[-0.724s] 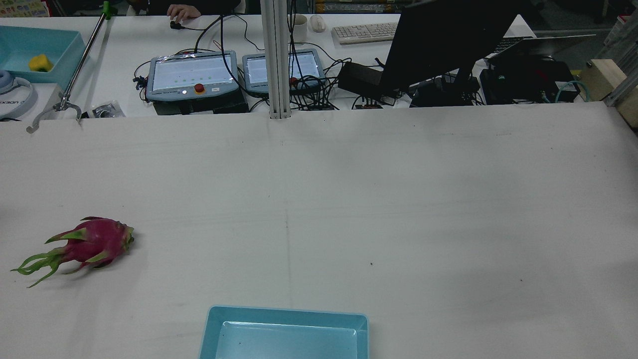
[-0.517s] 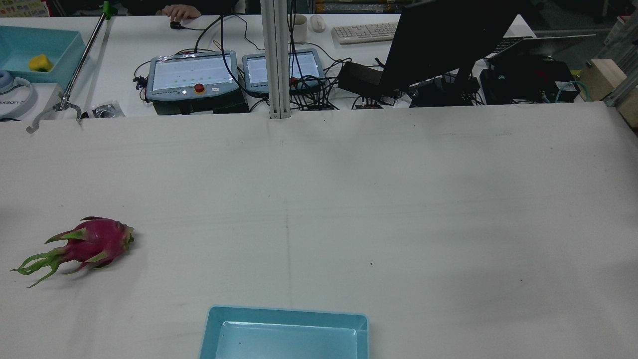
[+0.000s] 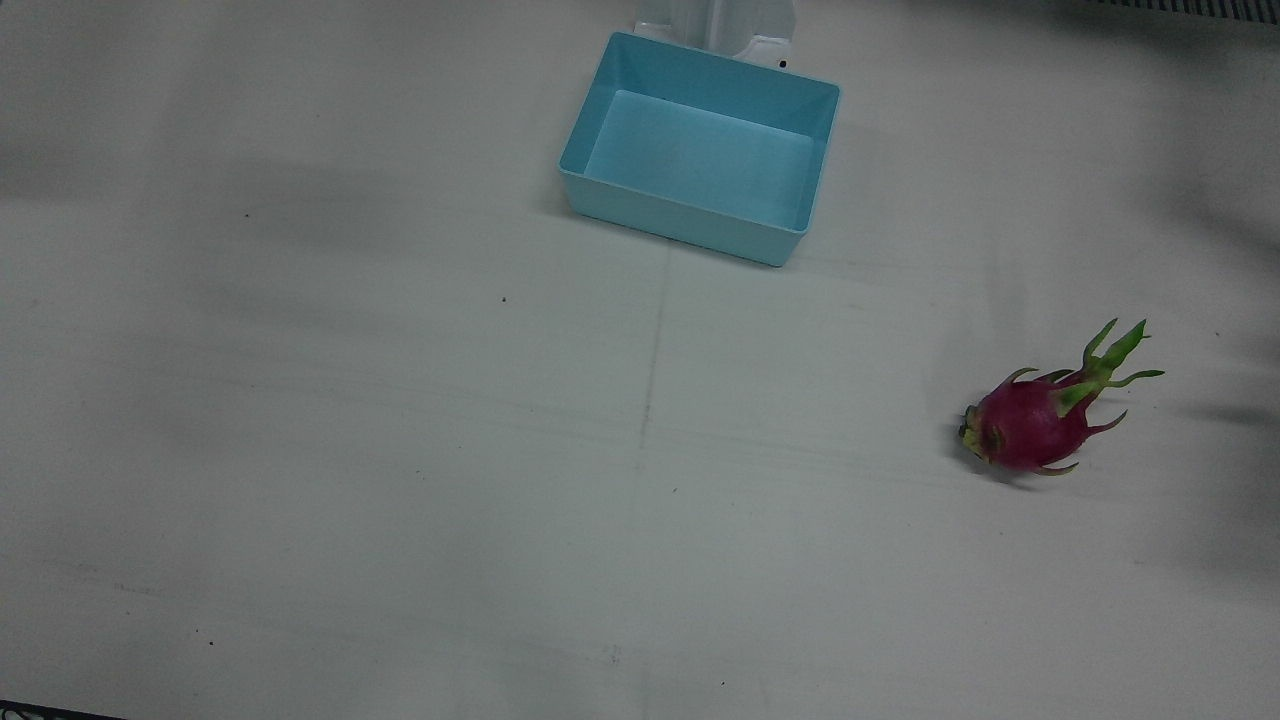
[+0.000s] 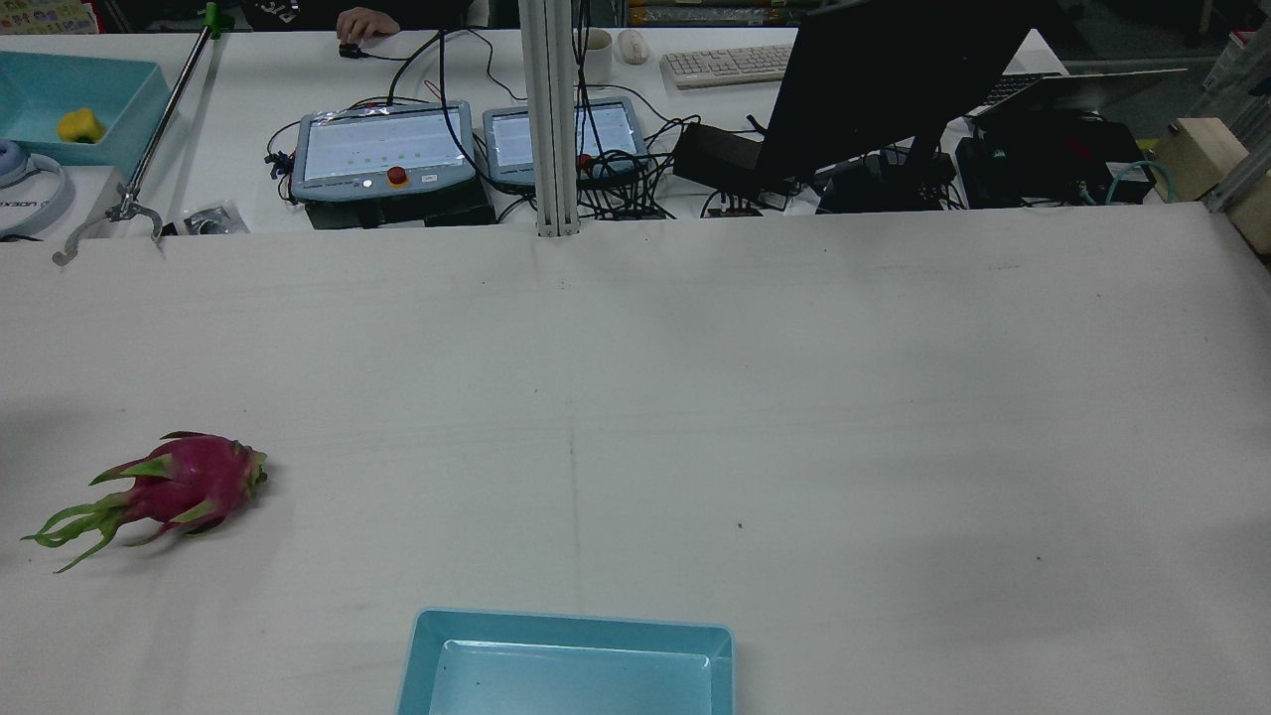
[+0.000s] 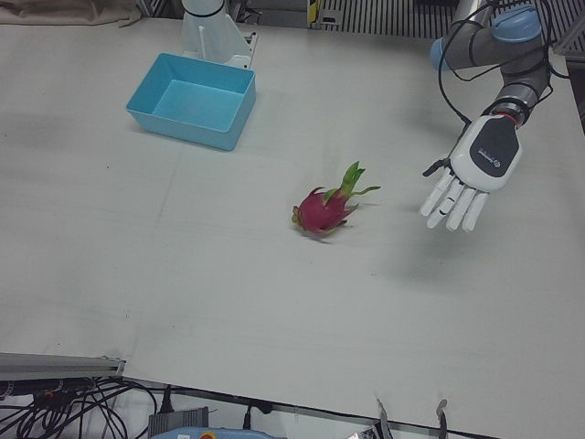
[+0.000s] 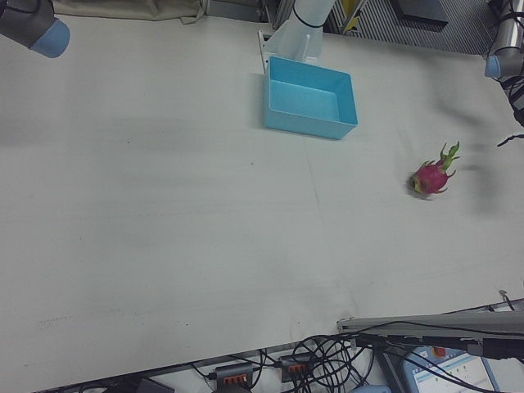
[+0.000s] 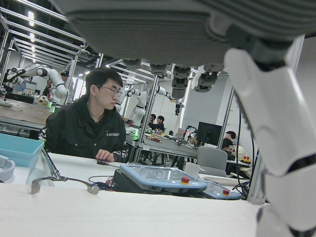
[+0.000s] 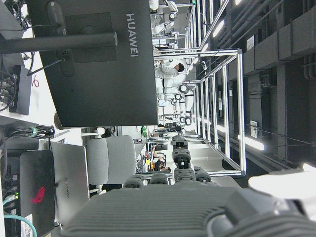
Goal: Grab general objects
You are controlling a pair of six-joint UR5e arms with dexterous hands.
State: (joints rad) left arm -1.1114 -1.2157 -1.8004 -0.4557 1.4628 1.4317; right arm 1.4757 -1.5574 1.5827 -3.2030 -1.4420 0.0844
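The dragon fruit [image 5: 324,211] lies on its side on the white tabletop [image 3: 400,450], out on the left arm's half, green leafy tips pointing outward to the robot's left, blunt end facing the middle of the table. Nothing touches it. The left hand [image 5: 471,176] hangs in the air off to the fruit's outer side, well apart from it, palm turned down and fingers [image 5: 451,203] spread and pointing roughly level toward the operators' side, holding nothing. Its shadow falls on the cloth just beyond the fruit.

The blue bin [image 3: 700,150] sits near the robot's edge of the tabletop, about midway between the arms, with nothing in it, well apart from the fruit.

The right hand [image 8: 207,207] shows only in its own camera, a dark palm and a pale fingertip against a monitor [image 8: 94,64]; whether it is spread or closed, I cannot tell.

Past the tabletop, a person [image 7: 94,123] sits beside two teach pendants [image 4: 382,149].
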